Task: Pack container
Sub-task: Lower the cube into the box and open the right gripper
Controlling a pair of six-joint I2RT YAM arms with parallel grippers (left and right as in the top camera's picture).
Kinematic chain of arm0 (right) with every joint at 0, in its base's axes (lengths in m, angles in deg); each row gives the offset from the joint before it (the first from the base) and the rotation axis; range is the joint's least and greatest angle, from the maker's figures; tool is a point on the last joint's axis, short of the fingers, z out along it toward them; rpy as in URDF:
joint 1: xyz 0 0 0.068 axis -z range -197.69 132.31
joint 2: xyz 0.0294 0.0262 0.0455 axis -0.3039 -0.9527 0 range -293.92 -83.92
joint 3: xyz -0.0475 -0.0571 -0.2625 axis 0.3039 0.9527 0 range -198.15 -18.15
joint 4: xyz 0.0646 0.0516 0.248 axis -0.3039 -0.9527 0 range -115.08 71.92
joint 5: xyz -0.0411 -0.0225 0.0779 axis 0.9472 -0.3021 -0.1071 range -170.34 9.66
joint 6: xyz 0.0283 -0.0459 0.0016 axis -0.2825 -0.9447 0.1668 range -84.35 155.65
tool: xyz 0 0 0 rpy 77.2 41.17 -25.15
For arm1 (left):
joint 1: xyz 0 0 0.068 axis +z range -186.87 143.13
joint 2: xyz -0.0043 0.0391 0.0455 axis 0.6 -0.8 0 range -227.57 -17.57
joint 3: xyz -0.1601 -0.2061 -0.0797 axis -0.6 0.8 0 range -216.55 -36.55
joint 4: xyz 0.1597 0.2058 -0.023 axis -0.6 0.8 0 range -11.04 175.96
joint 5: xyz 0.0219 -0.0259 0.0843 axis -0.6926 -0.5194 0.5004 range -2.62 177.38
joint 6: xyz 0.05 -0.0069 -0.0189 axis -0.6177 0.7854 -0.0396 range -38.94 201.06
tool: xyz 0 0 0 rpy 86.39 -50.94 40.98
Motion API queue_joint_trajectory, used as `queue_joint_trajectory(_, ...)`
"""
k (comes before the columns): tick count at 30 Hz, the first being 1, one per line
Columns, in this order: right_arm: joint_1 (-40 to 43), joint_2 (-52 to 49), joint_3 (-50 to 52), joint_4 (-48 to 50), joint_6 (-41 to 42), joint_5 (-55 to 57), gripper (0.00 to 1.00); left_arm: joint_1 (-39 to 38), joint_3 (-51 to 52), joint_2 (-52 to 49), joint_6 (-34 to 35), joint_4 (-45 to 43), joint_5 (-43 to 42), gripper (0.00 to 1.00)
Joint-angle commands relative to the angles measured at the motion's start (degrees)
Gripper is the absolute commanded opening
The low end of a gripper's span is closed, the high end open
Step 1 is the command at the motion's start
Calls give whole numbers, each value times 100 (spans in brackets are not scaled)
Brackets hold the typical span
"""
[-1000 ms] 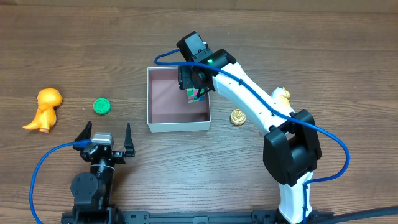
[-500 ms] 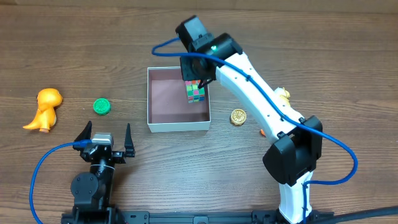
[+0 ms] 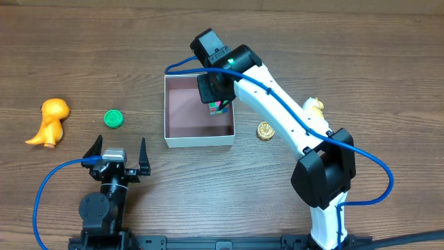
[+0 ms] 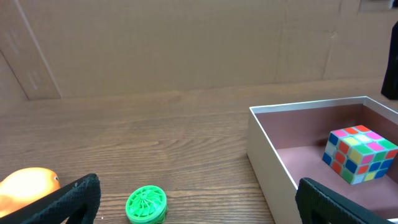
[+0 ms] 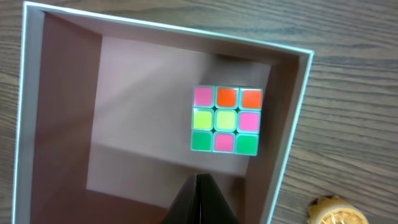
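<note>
The container (image 3: 166,111) is a square white-walled box with a pinkish-brown floor, standing mid-table. A multicoloured cube (image 3: 219,107) rests inside it near the right wall. It also shows as the cube (image 5: 226,119) in the right wrist view and the cube (image 4: 359,154) in the left wrist view. My right gripper (image 3: 216,94) hovers above the cube. Its jaws are shut (image 5: 198,178) with nothing between them. My left gripper (image 3: 119,147) sits near the table's front left, wide open and empty (image 4: 199,205). It points toward the back of the table, left of the container.
A green ribbed disc (image 3: 114,119) and an orange dinosaur figure (image 3: 48,121) lie left of the container. A gold round piece (image 3: 265,130) lies just right of it. A yellow toy (image 3: 316,105) peeks out behind the right arm.
The right gripper's jaws have closed on nothing while the hand lifted off the cube and shifted slightly. The cube stays on the container floor. The left arm has not moved.
</note>
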Motion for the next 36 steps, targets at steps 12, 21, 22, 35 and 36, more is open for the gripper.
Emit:
queue_joint_trajectory(12,-7,52,1217,828,9,-11,4,46,17,11,-87,-2,-98,100)
queue_joint_trajectory(21,-7,52,1309,935,11,-7,4,46,17,11,-87,-2,-98,100)
queue_joint_trajectory(22,-7,52,1309,968,11,-9,4,46,17,11,-87,-2,-98,100)
queue_joint_trajectory(35,-7,52,1309,1126,181,155,4,46,17,11,-87,-2,-98,100)
queue_joint_trajectory(36,-7,52,1309,1126,181,153,4,46,17,11,-87,-2,-98,100)
